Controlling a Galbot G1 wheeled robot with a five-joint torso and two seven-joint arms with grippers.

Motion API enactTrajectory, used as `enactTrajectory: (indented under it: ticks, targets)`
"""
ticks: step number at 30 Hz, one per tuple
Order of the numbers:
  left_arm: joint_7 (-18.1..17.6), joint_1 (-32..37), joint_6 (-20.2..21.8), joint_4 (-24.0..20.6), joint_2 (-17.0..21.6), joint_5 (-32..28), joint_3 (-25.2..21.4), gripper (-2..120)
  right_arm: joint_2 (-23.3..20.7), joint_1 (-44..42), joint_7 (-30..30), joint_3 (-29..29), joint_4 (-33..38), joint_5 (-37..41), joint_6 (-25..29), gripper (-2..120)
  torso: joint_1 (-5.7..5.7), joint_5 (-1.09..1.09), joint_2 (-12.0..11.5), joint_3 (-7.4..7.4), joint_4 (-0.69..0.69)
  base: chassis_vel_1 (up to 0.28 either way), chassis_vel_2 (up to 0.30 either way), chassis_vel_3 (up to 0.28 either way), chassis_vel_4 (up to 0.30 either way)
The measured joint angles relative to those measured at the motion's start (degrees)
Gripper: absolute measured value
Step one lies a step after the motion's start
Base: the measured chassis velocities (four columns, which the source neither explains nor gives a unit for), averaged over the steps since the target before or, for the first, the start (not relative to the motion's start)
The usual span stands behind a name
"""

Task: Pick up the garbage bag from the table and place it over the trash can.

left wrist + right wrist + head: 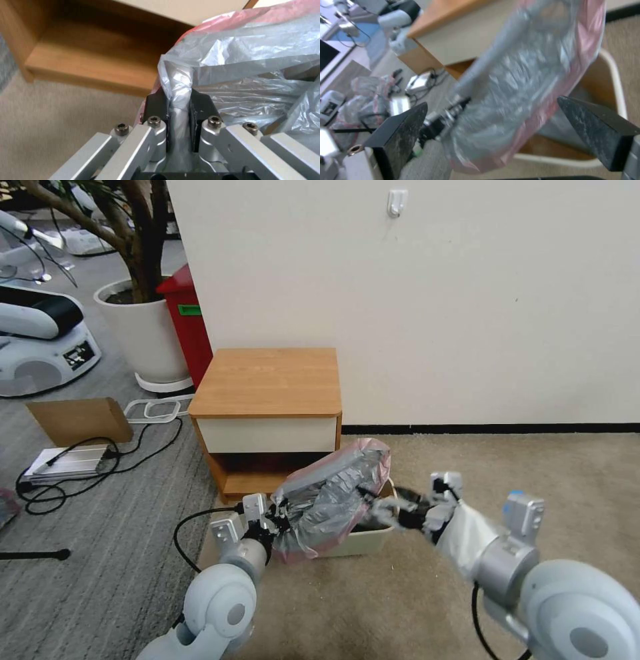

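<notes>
Garbage bag [333, 500]: off counter [270, 380], over trash can [363, 540], unseated; left gripper [178, 105] jaws clamping film, right gripper [506, 130] jaws wide.

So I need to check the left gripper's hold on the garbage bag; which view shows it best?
The left wrist view: the left gripper pinches a fold of the garbage bag between its pads. The head view shows that grip from a distance; the right wrist view shows the left gripper beyond the blurred bag.

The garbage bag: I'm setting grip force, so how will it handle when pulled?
The garbage bag is thin, crumpled film, so probably floppy and very light. Its shiny surface bunched in the left gripper looks slippery and may slide out or tear if yanked.
</notes>
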Motion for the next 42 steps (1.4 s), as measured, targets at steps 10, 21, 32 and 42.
enactTrajectory:
  ticks: [10,21,32,42]
  targets:
    - [2.54,0.18,-0.70,-1.35,0.81,3.10,0.37,9,1.79,0.87,1.22,-3.62,-3.44,-3.40,-0.01,96,0.00,0.00,0.00,0.00,0.00,0.000,0.000,0.000,0.000]
    - [4.36,0.35,-1.60,-1.51,1.07,5.03,0.87,9,3.26,1.81,2.50,-5.67,-5.28,-3.37,0.47,81,0.00,0.00,0.00,0.00,0.00,0.000,0.000,0.000,0.000]
    - [4.60,0.80,-1.83,-1.87,0.74,4.85,0.98,9,5.10,1.84,2.86,-6.24,-6.30,-2.15,2.93,44,0.00,0.00,0.00,0.00,0.00,0.000,0.000,0.000,0.000]
    - [2.01,1.43,-1.44,-1.94,-0.49,1.34,0.72,9,6.76,1.15,3.40,-6.71,-6.39,-2.43,4.86,7,0.00,0.01,0.00,0.00,0.00,0.000,0.000,0.000,0.000]
